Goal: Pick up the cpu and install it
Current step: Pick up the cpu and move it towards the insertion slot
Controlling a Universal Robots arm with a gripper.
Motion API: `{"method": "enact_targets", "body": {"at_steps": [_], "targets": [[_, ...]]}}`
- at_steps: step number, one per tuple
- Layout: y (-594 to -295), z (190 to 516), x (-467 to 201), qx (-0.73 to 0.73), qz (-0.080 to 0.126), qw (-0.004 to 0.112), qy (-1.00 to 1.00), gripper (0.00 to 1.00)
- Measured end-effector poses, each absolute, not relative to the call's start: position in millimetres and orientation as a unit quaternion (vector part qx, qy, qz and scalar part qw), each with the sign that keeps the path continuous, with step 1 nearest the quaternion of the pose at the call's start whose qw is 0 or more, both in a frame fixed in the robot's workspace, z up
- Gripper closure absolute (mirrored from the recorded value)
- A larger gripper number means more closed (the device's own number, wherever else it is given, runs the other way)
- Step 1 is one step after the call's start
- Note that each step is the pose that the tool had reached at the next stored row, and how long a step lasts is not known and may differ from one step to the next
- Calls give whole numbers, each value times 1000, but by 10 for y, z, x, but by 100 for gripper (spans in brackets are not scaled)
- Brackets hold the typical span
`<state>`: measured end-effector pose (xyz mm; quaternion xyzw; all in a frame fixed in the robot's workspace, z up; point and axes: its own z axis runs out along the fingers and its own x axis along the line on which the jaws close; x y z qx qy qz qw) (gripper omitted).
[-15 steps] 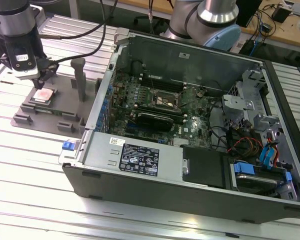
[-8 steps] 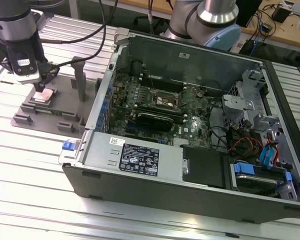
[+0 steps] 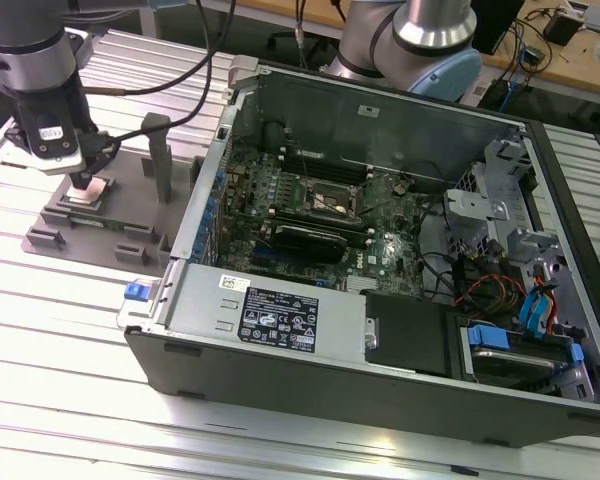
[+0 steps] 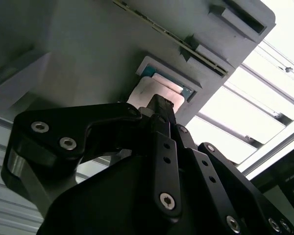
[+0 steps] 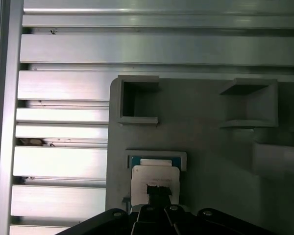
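Observation:
The cpu (image 3: 90,191) is a small pale silver square at the exterior view's left, just over the grey fixture plate (image 3: 130,225). My gripper (image 3: 83,182) comes down on it from above with its fingers shut together, empty. In both wrist views the blue-edged cpu (image 5: 154,177) (image 4: 143,92) sits in its shallow grey nest (image 5: 157,157) (image 4: 172,84), with the gripper (image 5: 159,190) (image 4: 159,104) closed above its near edge. The dark metal-framed socket (image 3: 330,200) lies on the motherboard inside the open computer case (image 3: 280,320).
A grey upright post (image 3: 160,155) stands on the fixture between the gripper and the case's side wall. Fixture pockets (image 5: 137,100) lie near the nest. Cables, drive bays and a second arm's base (image 3: 410,45) lie at the exterior view's right and back.

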<state>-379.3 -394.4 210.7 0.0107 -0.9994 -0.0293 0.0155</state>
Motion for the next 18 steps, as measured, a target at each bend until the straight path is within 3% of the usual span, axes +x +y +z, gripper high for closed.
{"method": "enact_targets", "body": {"at_steps": [10, 12, 13, 16, 18], "targets": [[-3943, 2091, -3798, 11, -29, 16, -999, 89], [-3943, 2091, -3798, 11, -29, 16, -999, 77], [-3943, 2090, -3798, 11, -29, 16, -999, 77], [-3943, 2090, -3798, 11, -29, 16, -999, 58], [-3943, 2089, -3798, 11, -29, 16, -999, 53]]}}
